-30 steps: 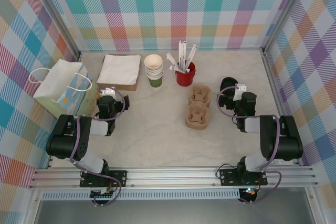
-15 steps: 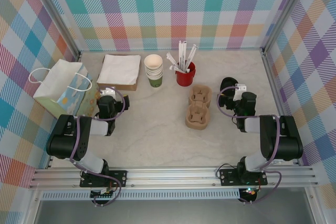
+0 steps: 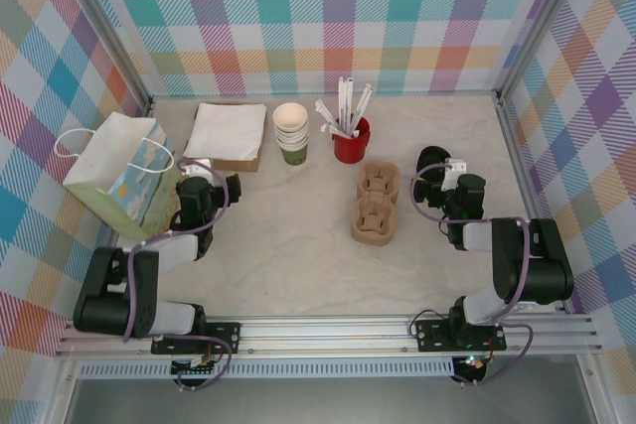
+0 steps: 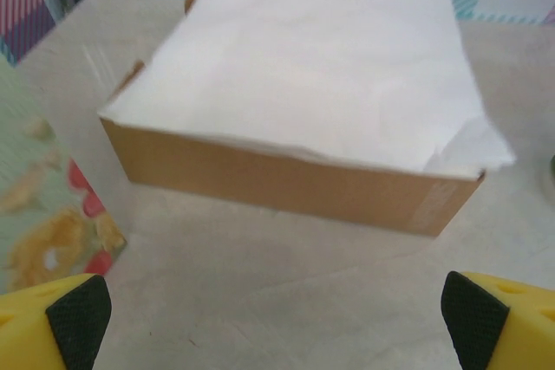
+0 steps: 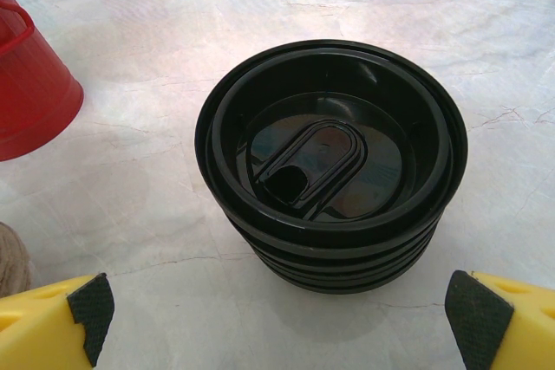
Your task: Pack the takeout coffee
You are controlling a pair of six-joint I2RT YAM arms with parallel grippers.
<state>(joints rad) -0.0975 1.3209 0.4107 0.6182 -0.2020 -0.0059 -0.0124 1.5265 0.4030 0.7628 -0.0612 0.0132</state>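
Observation:
The takeout coffee is out of view. My left gripper [image 3: 202,176] stands open low over the table, between the paper gift bag [image 3: 119,166] and the box of white napkins [image 3: 227,134]. In the left wrist view the gripper [image 4: 277,335] faces the napkin box [image 4: 295,101] with nothing between its fingertips [image 4: 78,318]. My right gripper [image 3: 453,174] is open just in front of a stack of loose black lids [image 3: 431,160]. The right wrist view has the lids [image 5: 329,162] ahead of the gripper [image 5: 277,327], untouched.
A stack of lidless green cups [image 3: 291,131] and a red holder [image 3: 350,141] with stir sticks stand at the back. A brown pulp cup carrier [image 3: 376,204] lies in the middle right. The bag [image 4: 39,188] is close on my left gripper's left side.
The left arm has lifted a little and its gripper has shifted slightly toward the napkin box and bag. The right arm has not moved.

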